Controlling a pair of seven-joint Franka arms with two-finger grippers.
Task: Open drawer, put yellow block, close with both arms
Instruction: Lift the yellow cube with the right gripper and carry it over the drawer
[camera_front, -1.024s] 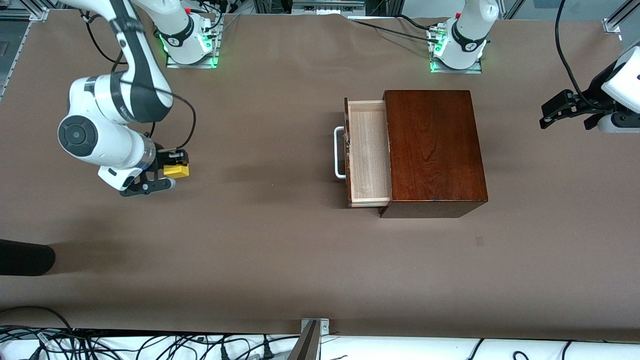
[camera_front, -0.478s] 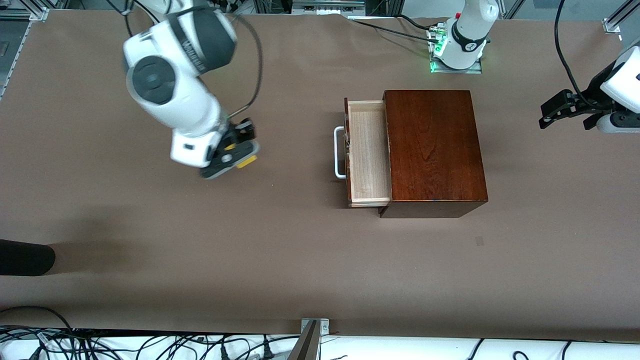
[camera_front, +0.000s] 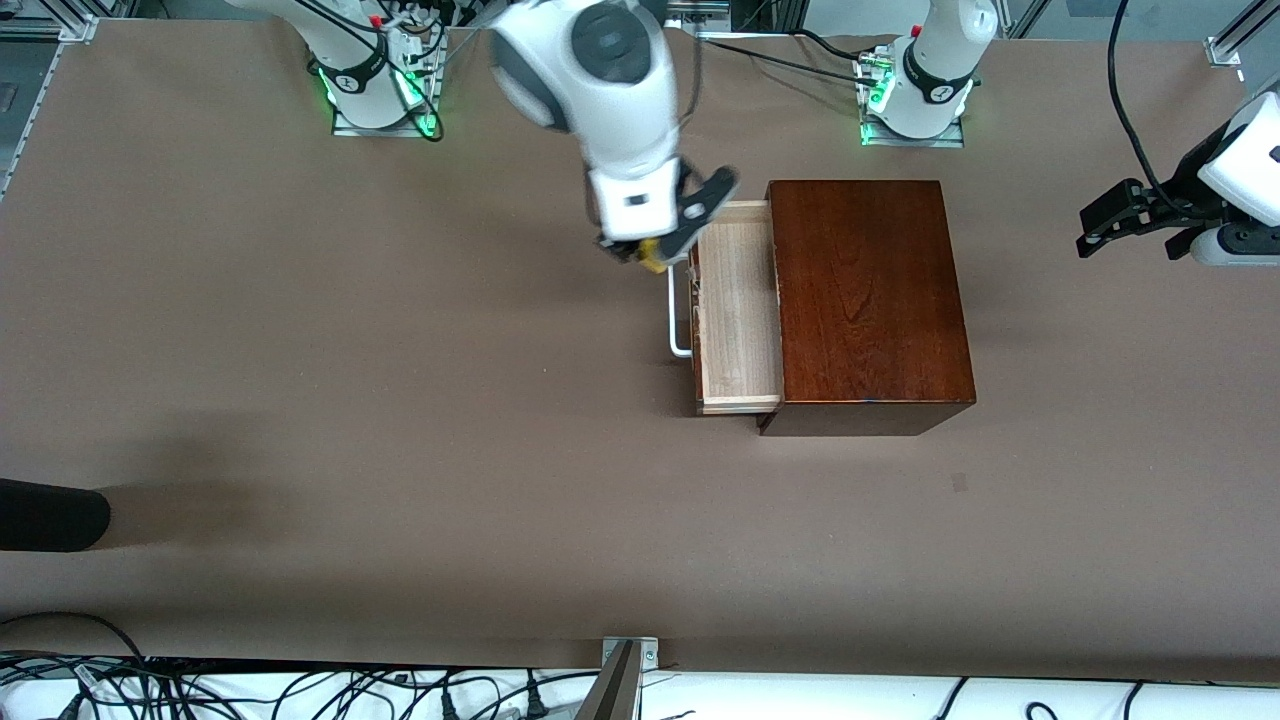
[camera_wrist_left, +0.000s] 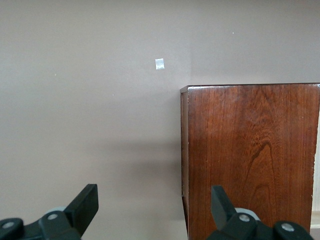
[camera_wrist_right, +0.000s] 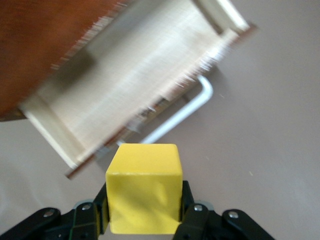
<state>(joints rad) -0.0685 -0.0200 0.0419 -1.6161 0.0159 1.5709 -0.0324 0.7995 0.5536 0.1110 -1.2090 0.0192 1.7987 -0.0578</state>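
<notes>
My right gripper (camera_front: 668, 232) is clamping the yellow block (camera_wrist_right: 144, 187) between both fingers (camera_wrist_right: 192, 212), hanging in the air over the drawer's (camera_front: 738, 305) white bar handle (camera_front: 678, 305), at the end of it closer to the arm bases. The block is showing in the front view as a yellow sliver (camera_front: 652, 262) under the gripper. The drawer is sitting pulled out of the dark wooden box (camera_front: 866, 300), its pale tray open toward the right arm's end of the surface (camera_front: 400, 450). My left gripper (camera_wrist_left: 152, 212) is waiting spread wide, holding nothing, up over the surface toward the left arm's end, well apart from the box (camera_wrist_left: 252, 155).
</notes>
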